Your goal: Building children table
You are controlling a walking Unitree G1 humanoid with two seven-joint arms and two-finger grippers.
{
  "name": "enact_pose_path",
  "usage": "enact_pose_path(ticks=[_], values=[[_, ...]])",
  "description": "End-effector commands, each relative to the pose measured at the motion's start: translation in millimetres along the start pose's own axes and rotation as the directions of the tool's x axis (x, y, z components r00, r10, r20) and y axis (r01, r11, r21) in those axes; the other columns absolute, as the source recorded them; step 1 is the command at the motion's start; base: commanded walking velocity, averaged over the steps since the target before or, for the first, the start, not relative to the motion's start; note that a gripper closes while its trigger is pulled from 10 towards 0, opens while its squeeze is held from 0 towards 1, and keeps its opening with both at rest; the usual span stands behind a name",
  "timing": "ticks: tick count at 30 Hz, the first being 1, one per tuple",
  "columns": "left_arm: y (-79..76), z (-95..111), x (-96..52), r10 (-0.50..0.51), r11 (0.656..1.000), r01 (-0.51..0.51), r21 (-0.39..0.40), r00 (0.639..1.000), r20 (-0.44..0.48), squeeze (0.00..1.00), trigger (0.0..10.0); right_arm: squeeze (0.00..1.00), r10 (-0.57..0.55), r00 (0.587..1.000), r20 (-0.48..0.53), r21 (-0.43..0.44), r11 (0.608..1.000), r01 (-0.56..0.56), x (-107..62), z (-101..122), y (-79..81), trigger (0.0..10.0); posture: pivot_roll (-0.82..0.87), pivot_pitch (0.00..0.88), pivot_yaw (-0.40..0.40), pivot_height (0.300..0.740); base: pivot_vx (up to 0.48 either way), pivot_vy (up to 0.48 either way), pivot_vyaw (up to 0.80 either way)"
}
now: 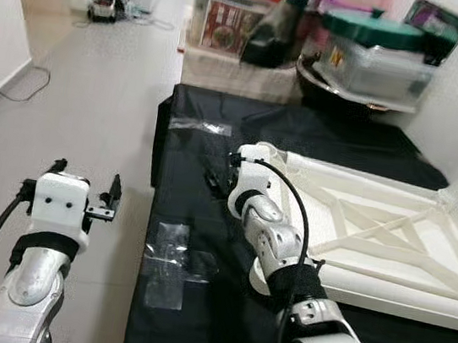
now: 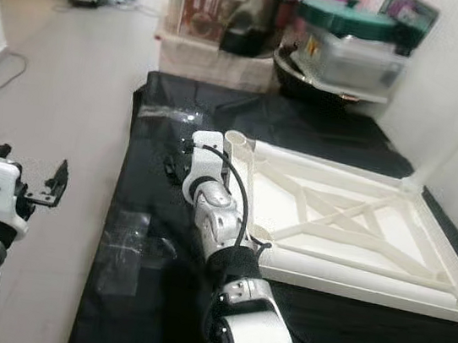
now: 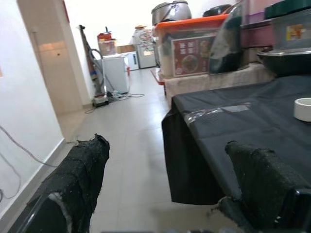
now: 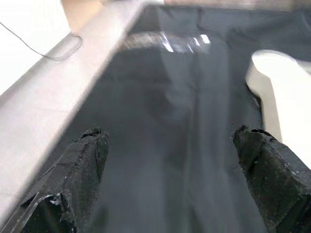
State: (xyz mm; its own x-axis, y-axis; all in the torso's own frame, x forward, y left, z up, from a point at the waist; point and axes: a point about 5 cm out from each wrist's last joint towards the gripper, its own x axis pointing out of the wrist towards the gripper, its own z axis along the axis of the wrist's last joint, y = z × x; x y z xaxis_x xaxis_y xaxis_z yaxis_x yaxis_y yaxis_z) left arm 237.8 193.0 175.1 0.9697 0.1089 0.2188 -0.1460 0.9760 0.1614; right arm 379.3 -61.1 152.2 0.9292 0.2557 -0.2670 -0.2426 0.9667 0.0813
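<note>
Reaching over the black-cloth-covered counter (image 1: 191, 320), I have my right gripper (image 4: 170, 160) low above the cloth, its two black fingers spread wide with nothing between them. The white plastic children's tabletop, lying upside down with its ribbed underside and cross braces showing (image 1: 390, 237), sits just beside this gripper on its outer side; the nearest round leg socket at the corner (image 1: 264, 153) is close off one fingertip, apart from it as far as I can judge.

My left gripper (image 1: 85, 194) hangs out over the grey tiled floor (image 1: 94, 101), well off the counter's edge, fingers likewise spread and empty.

The risks from here, as I see them: my right forearm lies along the tabletop's edge, so a sideways sweep could shove the light panel across the slippery cloth towards the far side. The black cable (image 1: 293, 202) looping off my wrist runs over the frame's rim and could snag on a rib or socket and drag the piece as I pull back. The clear tape patches (image 1: 169, 261) on the cloth suggest it is only lightly fixed; pressing down and sliding could bunch it. I can make out only one table leg, already upright in the far right corner, so closing on the socket alone would achieve little.
</note>
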Motion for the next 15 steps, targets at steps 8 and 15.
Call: enact_pose_path(ticks=[8,15], values=[[-4.8,0.0,-0.5,-0.006,1.0,0.006,0.006,1.0,0.004,0.0,10.0,0.0,-0.233,0.97,-0.071,-0.002,0.972,0.234,1.6,-13.5,-33.6,10.0,0.1,0.0,-0.117,0.74,0.0,0.0,0.0],[-8.1,-0.1,-0.7,-0.008,1.0,0.008,0.004,1.0,0.003,0.0,10.0,0.0,-0.202,0.96,-0.192,0.05,0.975,0.216,1.6,-33.4,-29.8,10.0,0.11,0.0,-0.125,0.74,0.0,0.0,0.0]])
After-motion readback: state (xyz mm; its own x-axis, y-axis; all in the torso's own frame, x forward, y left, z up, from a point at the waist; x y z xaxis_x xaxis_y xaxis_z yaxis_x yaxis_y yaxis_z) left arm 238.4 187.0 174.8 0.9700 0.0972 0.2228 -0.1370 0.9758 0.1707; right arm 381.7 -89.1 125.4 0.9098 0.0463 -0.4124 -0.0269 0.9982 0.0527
